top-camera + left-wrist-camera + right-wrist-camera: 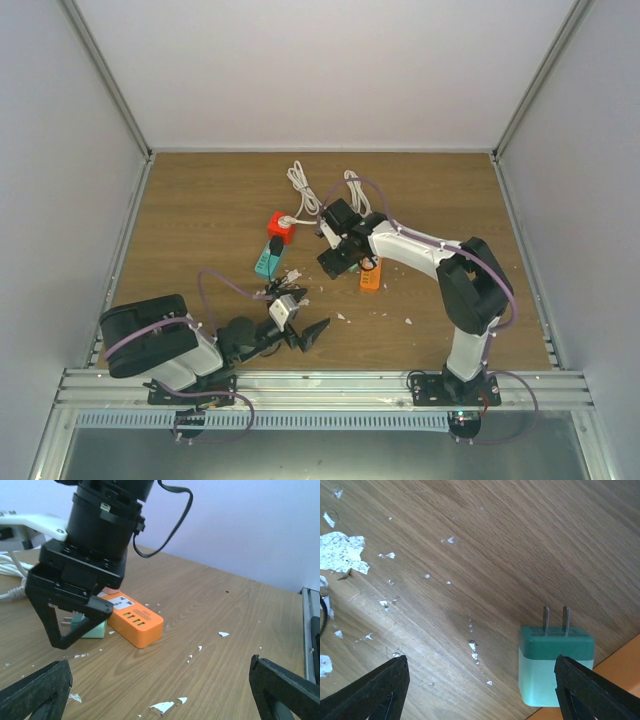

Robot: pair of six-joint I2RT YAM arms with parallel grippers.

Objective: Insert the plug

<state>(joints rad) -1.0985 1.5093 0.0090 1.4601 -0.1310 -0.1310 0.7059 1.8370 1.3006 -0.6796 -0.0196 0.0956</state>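
Note:
The plug (555, 665) is a small green block with two metal prongs, lying flat on the wooden table right beside the orange power strip (135, 622). My right gripper (480, 690) hangs over it, open, its right finger (595, 690) at the plug's side and its left finger far off. In the left wrist view the plug (91, 628) shows under the right gripper (70, 620). From above, the right gripper (335, 262) hides the plug, with the strip (370, 277) beside it. My left gripper (300, 330) is open and empty near the table's front.
A red block (281, 227) with a coiled white cord (300, 185) and a teal block (268, 262) lie left of the right gripper. White chips (170, 707) are scattered over the wood. Grey walls enclose the table on three sides.

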